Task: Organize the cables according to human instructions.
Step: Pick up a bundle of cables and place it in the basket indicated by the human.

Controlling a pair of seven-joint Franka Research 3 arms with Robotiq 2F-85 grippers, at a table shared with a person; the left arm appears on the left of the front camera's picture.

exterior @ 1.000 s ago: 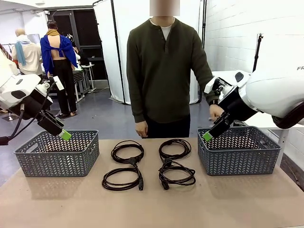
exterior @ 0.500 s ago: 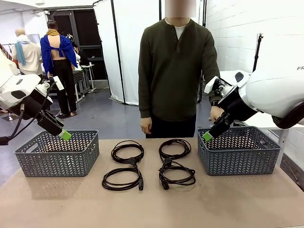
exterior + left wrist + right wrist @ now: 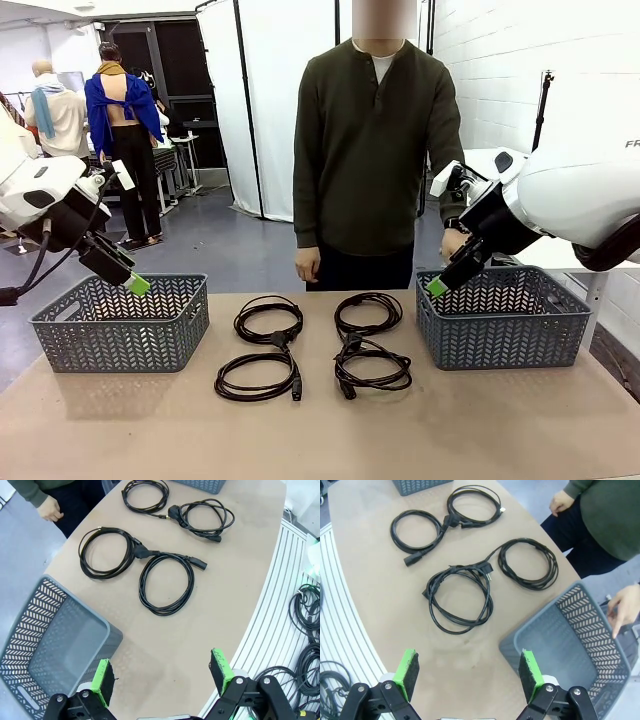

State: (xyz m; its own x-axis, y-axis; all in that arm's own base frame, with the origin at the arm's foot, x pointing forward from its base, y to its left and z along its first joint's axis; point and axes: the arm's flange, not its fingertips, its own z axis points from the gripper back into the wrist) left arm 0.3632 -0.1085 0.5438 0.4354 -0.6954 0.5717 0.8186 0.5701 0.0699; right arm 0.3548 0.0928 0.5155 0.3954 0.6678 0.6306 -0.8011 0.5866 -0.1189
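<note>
Four black coiled cables lie in a square at the table's middle: far left (image 3: 268, 320), far right (image 3: 366, 311), near left (image 3: 256, 378), near right (image 3: 372, 366). The left wrist view shows them ahead, the nearest coil (image 3: 166, 584) beside another (image 3: 105, 551). My left gripper (image 3: 135, 285) (image 3: 162, 677) hangs open above the left basket's far rim. Over the right basket's left corner my right gripper (image 3: 437, 287) (image 3: 470, 672) is open too, with a cable (image 3: 460, 597) in front of it. The human (image 3: 375, 150) stands at the far edge, one hand (image 3: 452, 240) near the right basket.
A grey mesh basket (image 3: 120, 335) (image 3: 30, 625) stands at the table's left, a matching one (image 3: 500, 335) (image 3: 580, 610) at the right. Spare cables (image 3: 305, 610) lie beyond the table edge in the left wrist view. Other people stand far back left.
The human has stepped to the picture's right along the far edge. Both arms and all cables stay where they were.
</note>
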